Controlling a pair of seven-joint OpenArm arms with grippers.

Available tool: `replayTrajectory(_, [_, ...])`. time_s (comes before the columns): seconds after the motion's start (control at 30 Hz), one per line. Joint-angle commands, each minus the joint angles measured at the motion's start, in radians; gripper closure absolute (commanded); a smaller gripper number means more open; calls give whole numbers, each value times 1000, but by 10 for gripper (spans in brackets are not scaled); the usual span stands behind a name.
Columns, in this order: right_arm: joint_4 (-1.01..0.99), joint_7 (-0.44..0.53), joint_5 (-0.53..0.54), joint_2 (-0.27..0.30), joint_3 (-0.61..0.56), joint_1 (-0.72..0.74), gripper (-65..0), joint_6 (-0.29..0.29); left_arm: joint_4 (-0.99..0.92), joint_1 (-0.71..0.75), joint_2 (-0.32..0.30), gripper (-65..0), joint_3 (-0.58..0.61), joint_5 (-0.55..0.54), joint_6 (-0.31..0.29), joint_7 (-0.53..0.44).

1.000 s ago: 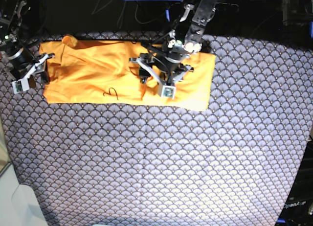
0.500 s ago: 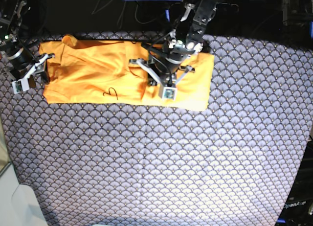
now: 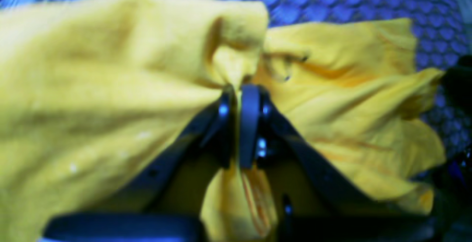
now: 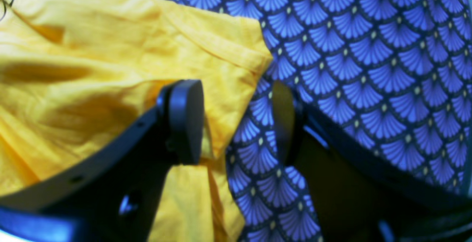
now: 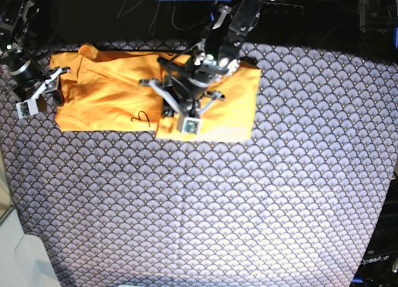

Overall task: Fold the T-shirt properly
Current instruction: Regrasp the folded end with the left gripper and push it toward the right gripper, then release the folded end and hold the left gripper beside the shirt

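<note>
The orange-yellow T-shirt [image 5: 106, 88] lies wrinkled along the far side of the table, stretched from left to right. My left gripper [image 5: 185, 100] stands over its middle-right part, shut on a pinched ridge of fabric. In the left wrist view the fingertips [image 3: 250, 98] squeeze a fold of the T-shirt [image 3: 92, 68], which bunches up around them. My right gripper [image 5: 50, 87] is at the shirt's left end, open. In the right wrist view one finger [image 4: 184, 120] rests over the hem of the T-shirt [image 4: 92, 50] and the other is over bare cloth.
A navy cloth with a white fan-scale pattern [image 5: 249, 200] covers the table. Dark equipment and cables run along the far edge. A small black loop mark [image 5: 142, 117] lies on the shirt. A white object [image 5: 25, 256] sits at the near left corner.
My left gripper has shut on a fold of the shirt and moved left, dragging the shirt's right part with it. The right arm has not moved.
</note>
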Motion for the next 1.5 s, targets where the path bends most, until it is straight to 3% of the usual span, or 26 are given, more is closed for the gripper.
replayTrajectory(0.0, [16,22,12,18,5,4,-312,-1,1,-15,13,0,11,-8,-7,-18])
replayTrajectory(0.5, [16,22,12,18,4,4,-312,-1,-71,-46,27,0,21,-11,-16,-10])
replayTrajectory(0.73, [16,22,12,18,4,6,-312,-1,-30,-26,24,-269,23,-11,-16,-9])
replayTrajectory(0.8, [16,22,12,18,4,6,-312,-1,-4,-11,22,-284,23,-11,-21,-10])
replayTrajectory(1.0, [16,22,12,18,4,10,-312,-1,134,-8,-72,-287,50,-92,-10,-13])
replayTrajectory(1.27, [16,19,21,14,8,13,-312,-1,186,58,-277,-288,-152,-342,-15,40])
replayTrajectory(1.47, [16,18,40,-4,11,30,-312,-1,188,78,-334,-288,-197,-410,-16,40])
